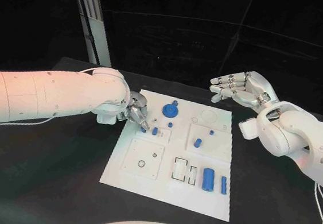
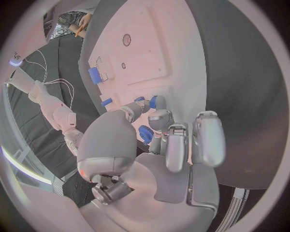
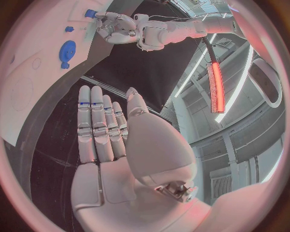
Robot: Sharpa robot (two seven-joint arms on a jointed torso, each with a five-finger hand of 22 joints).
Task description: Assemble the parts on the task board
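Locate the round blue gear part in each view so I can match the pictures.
Head view: the gear stands near the board's far edge, just right of the left robot hand.
Left wrist view: a blue piece shows behind the fingers; I cannot tell that it is the gear.
Right wrist view: the gear is on the board, below the left robot hand.
Shared landmark: the left robot hand.

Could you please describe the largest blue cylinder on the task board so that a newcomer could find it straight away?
Start from the white task board in the middle of the black table and go to its near right corner, far from both hands. There the blue cylinder lies flat beside a slimmer blue pin. It is the thickest and longest blue piece in that corner, clearly fatter than the pin on its right.
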